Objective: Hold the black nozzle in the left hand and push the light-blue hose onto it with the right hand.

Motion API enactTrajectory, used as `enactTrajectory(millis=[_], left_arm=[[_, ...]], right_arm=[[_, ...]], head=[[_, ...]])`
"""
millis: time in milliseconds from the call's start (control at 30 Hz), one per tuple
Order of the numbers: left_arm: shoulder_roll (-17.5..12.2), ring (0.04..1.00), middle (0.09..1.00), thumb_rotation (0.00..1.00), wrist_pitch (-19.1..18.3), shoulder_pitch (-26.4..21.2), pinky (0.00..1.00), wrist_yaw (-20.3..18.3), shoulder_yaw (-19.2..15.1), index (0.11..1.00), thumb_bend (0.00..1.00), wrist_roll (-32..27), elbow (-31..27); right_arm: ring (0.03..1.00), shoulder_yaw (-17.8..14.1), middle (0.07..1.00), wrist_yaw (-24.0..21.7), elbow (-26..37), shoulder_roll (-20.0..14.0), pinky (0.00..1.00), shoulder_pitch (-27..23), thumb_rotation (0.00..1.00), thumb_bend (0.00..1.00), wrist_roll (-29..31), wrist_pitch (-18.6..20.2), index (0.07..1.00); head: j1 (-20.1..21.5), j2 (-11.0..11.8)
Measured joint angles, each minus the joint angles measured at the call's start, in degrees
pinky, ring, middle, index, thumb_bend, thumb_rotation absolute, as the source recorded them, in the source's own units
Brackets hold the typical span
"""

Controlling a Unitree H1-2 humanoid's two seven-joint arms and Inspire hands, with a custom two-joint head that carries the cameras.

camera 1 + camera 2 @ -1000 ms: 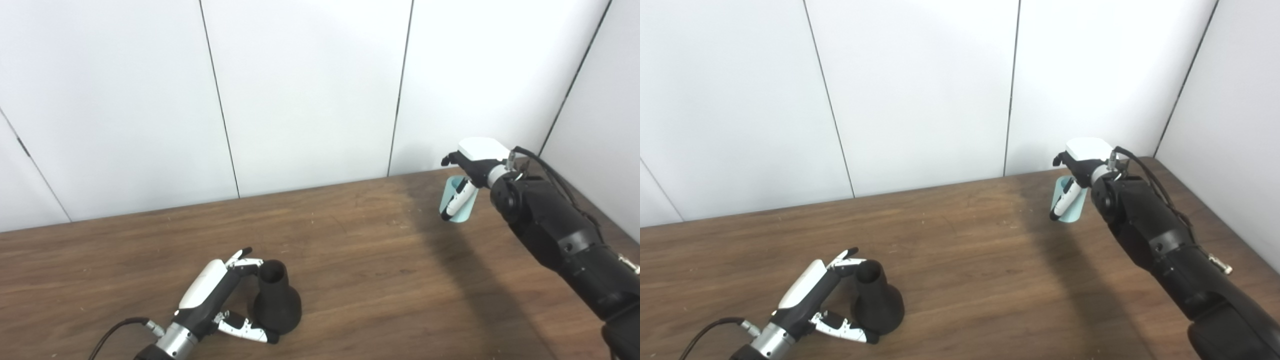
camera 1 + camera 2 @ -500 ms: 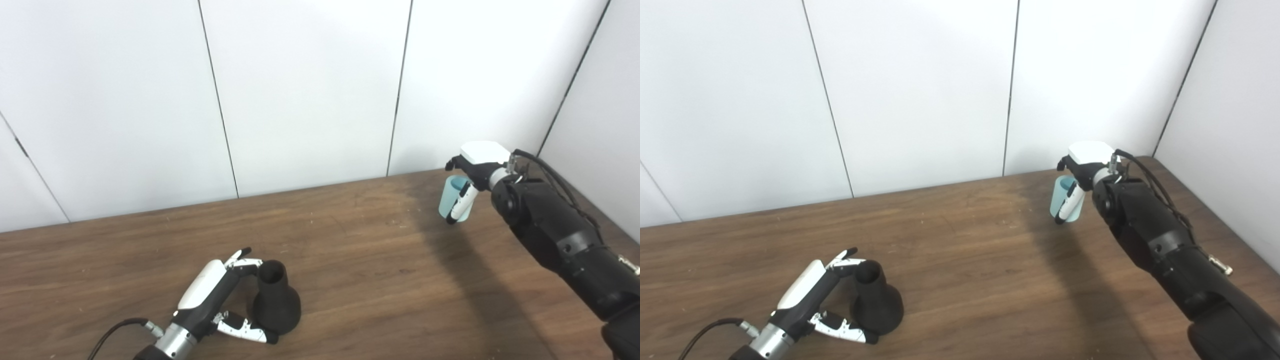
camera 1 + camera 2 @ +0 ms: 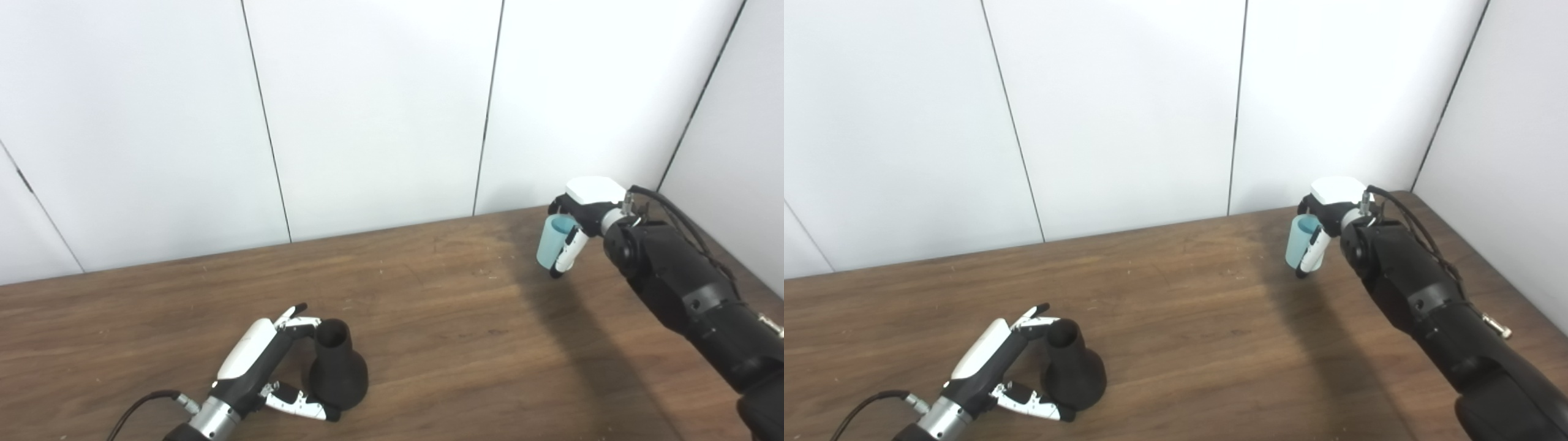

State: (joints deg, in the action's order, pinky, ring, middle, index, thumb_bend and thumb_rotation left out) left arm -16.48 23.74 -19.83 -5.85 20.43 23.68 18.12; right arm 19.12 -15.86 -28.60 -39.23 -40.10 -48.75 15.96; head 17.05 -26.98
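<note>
Your work surface is a dark brown wooden table (image 3: 429, 294) filling the lower half of the frame, its far edge running against the white wall panels from the left edge up to the upper right. You have two items standing directly on it: the light-blue hose and the black nozzle (image 3: 337, 367), at lower left of centre, upright on its wide flared base with the narrow open neck pointing up. A broad shadow lies across the wood at the right of the frame.

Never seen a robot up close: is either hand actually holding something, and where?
The right hand grips the light-blue hose by its side. The left hand brackets the black nozzle; a firm hold cannot be told.
</note>
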Motion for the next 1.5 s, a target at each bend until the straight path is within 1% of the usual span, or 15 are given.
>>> enactTrajectory(millis=[133, 233, 367, 467, 600, 867, 1000, 1400, 1500], left_arm=[[0.0, 0.773, 0.498, 0.0, 0.0, 0.0, 0.98, 0.0, 0.0, 0.482, 0.52, 0.0, 0.0], [0.0, 0.773, 0.498, 0.0, -0.1, 0.0, 0.98, 0.0, 0.0, 0.482, 0.52, 0.0, 0.0], [0.0, 0.773, 0.498, 0.0, -0.3, 0.0, 0.98, 0.0, 0.0, 0.482, 0.52, 0.0, 0.0], [0.0, 0.773, 0.498, 0.0, -0.4, 0.0, 0.98, -0.1, 0.0, 0.482, 0.52, 0.0, 0.0], [0.0, 0.774, 0.498, 0.0, -0.5, 0.0, 0.98, -0.1, 0.0, 0.482, 0.52, 0.0, 0.0], [0.0, 0.774, 0.498, 0.0, -0.5, 0.0, 0.98, -0.1, 0.0, 0.482, 0.52, 0.0, 0.0], [0.0, 0.773, 0.498, 0.0, -0.5, 0.0, 0.98, -0.1, 0.0, 0.482, 0.52, 0.0, -0.1], [-0.1, 0.773, 0.498, 0.0, -0.6, 0.1, 0.98, -0.1, 0.0, 0.482, 0.52, 0.0, -0.2], [-0.1, 0.773, 0.498, 0.0, -0.6, 0.1, 0.98, -0.1, 0.0, 0.482, 0.52, 0.0, -0.2]], right_arm=[[0.755, -0.3, 0.783, 0.6, 0.0, 0.0, 0.59, 0.0, 0.25, 1.0, 0.1, -0.6, 0.741], [0.718, -0.6, 0.751, 2.0, 0.0, 0.0, 0.59, 0.0, 0.24, 1.0, 0.3, -1.3, 0.724], [0.675, -0.7, 0.71, 3.1, 0.0, 0.0, 0.55, 0.0, 0.24, 1.0, 0.5, -3.3, 0.71], [0.666, -0.7, 0.703, 4.3, -0.1, 0.0, 0.53, 0.0, 0.24, 1.0, 0.5, -4.2, 0.708], [0.663, -0.7, 0.702, 4.4, -0.4, 0.0, 0.53, 0.0, 0.24, 1.0, 0.5, -4.9, 0.707], [0.655, -0.5, 0.701, 4.4, -1.1, 0.0, 0.51, 0.0, 0.24, 1.0, 0.2, -5.0, 0.699], [0.663, -0.4, 0.711, 4.3, -2.2, 0.0, 0.51, 0.0, 0.24, 1.0, 0.1, -5.0, 0.696], [0.68, -0.3, 0.727, 3.7, -2.2, 0.0, 0.53, -0.1, 0.24, 1.0, 0.0, -4.7, 0.688], [0.672, -0.3, 0.716, 3.6, -2.2, -0.1, 0.53, -0.1, 0.23, 0.99, -0.1, -4.7, 0.675]], head=[[0.0, 0.0], [-0.1, -0.2], [-0.2, -0.2], [-0.2, -0.3], [-0.2, -0.3], [-0.1, -0.4], [-0.1, -0.4], [0.0, -0.7], [0.0, -0.7]])
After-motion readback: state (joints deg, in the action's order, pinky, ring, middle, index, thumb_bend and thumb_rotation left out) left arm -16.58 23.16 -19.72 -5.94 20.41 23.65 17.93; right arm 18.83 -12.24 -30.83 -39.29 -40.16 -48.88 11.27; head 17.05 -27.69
